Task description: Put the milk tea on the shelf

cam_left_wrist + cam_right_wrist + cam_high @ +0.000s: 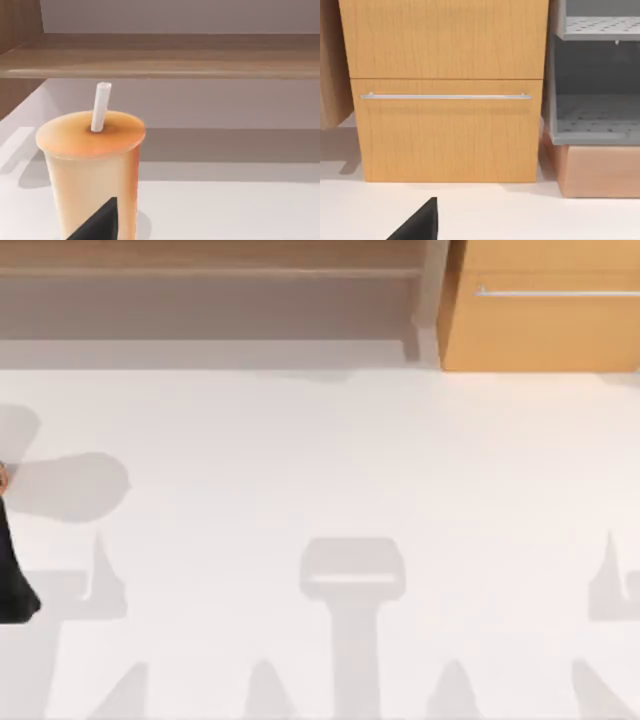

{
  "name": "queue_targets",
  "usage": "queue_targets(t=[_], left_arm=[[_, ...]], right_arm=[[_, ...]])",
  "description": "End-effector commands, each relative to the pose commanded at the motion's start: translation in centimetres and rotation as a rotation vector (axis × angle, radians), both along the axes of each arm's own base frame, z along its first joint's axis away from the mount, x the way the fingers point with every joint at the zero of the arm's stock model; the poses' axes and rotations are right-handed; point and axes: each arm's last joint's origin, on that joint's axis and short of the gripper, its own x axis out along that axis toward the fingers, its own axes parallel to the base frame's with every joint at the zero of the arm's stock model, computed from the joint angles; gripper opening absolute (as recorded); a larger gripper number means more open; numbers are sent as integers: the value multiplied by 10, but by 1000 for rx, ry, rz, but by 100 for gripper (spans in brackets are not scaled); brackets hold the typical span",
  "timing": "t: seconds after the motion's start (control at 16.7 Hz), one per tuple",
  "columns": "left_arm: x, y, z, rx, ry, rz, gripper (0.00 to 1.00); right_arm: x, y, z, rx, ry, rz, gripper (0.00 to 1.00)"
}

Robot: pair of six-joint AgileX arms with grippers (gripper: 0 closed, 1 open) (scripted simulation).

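The milk tea (pixel 90 165) is a pale orange cup with a flat lid and a white straw, upright and close in the left wrist view. A black part of my left gripper (pixel 97 225) overlaps its lower side. In the top view my left arm (pixel 15 580) sits at the table's far left edge, with a sliver of the cup (pixel 2 478) just beyond it. The shelf (pixel 200 265) is a long brown board along the back with a pale post (pixel 430 300); its board (pixel 175 57) lies behind the cup. My right gripper (pixel 417 225) hangs parked facing the cabinet.
An orange-tan cabinet (pixel 540 315) with a silver bar handle (pixel 445 96) stands at the back right, beside the shelf post. A grey perforated rack (pixel 595 115) on a tan base stands next to the cabinet. White tabletop (pixel 330 460) spreads across the middle.
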Motion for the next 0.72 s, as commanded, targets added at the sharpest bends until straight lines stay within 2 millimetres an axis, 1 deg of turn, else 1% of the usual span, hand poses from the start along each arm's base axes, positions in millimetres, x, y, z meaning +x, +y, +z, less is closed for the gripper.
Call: queue_targets(t=[0.18, 0.36, 0.54, 0.72], left_arm=[[1, 0, 1, 1, -2, 1, 100], [6, 3, 7, 5, -15, 3, 100], [18, 9, 13, 11, -19, 2, 100], [38, 19, 14, 14, -3, -3, 100]], right_arm=[[0, 0, 0, 0, 0, 0, 100], [0, 0, 0, 0, 0, 0, 100], [0, 0, 0, 0, 0, 0, 100], [0, 0, 0, 0, 0, 0, 100]])
